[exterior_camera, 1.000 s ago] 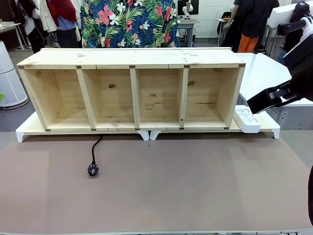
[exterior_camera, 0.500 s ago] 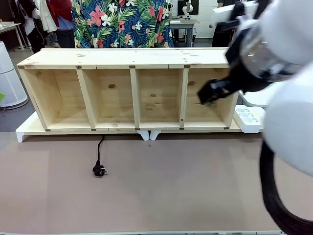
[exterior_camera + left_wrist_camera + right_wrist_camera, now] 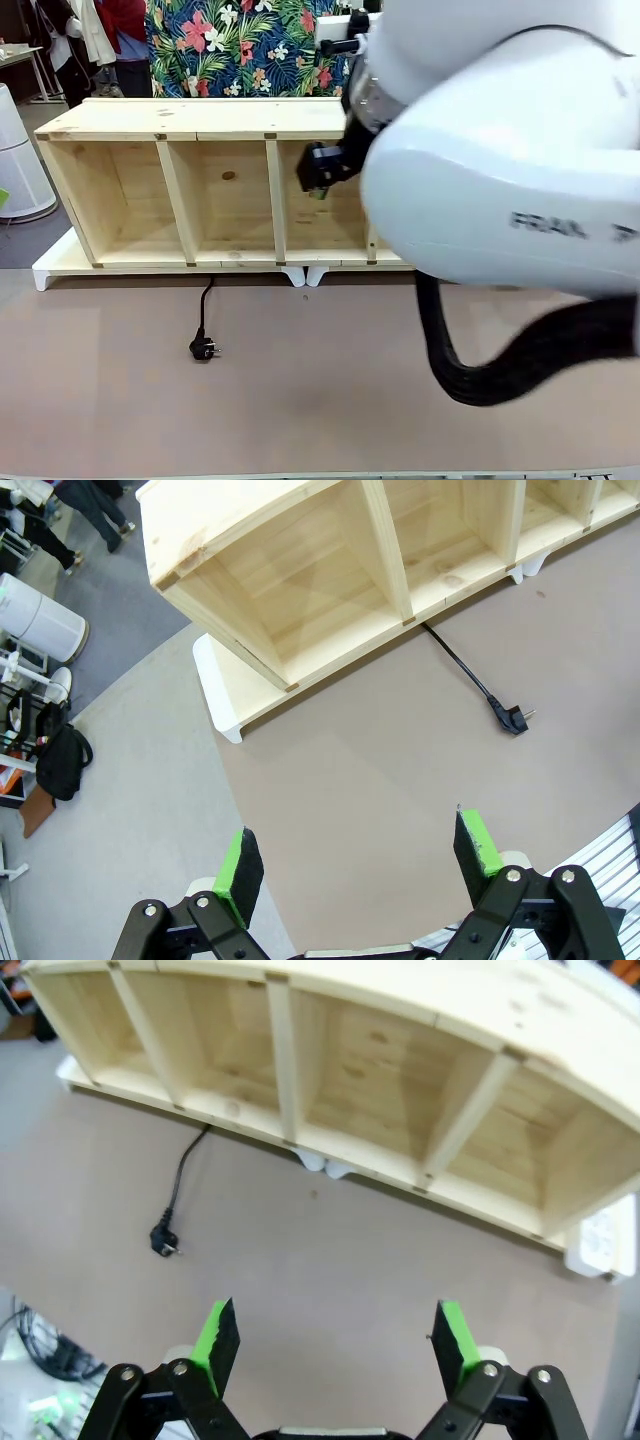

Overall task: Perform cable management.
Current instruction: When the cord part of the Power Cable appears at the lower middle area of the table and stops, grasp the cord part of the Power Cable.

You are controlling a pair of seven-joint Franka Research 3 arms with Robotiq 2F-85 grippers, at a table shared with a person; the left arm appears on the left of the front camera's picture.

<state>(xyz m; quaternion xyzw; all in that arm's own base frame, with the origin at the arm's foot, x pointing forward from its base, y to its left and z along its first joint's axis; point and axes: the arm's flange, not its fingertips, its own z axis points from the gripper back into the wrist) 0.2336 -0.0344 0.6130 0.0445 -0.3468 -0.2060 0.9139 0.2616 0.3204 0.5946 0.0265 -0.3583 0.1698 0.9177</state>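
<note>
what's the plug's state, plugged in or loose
Loose: the plug lies on the table, prongs bare, its cord running under the shelf.

You can read one partial brand, "FRAN", in grey letters on the white casing of the right arm (image 3: pixel 520 170), before the wooden shelf's (image 3: pixel 160 118) right end.

cable (image 3: pixel 202 345) on table (image 3: pixel 350 400), before shelf (image 3: pixel 230 120) | power strip (image 3: pixel 600 1240) right of shelf
</note>
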